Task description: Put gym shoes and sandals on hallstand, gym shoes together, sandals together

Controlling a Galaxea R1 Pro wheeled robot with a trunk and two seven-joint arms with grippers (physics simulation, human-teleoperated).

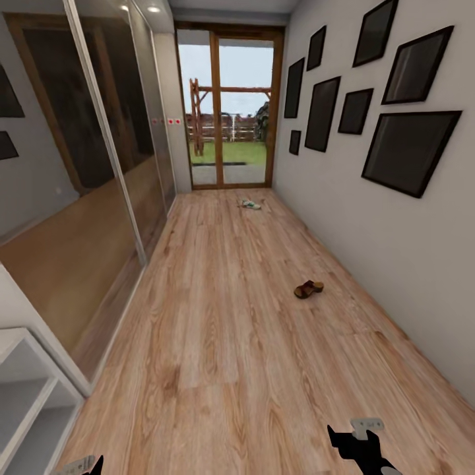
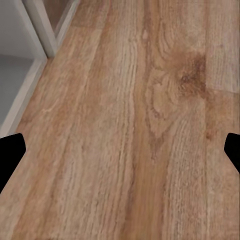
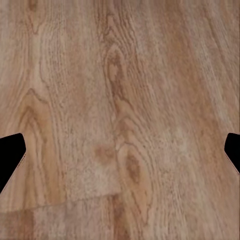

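Head view: a corridor with a wood floor (image 1: 218,343). A brown sandal (image 1: 308,288) lies on it toward the right wall, well short of the glass door (image 1: 227,109); a gym shoe (image 1: 251,204) lies just before that door. The white rack (image 1: 30,396), nearest the robot, looks empty, so the task seems barely begun.

Left wrist view: left gripper (image 2: 120,155) wide open, empty, above the floor.

Right wrist view: right gripper (image 3: 120,155) likewise wide open, empty.

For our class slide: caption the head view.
Corridor floor with a sandal and, farther off, a gym shoe near the glass door.
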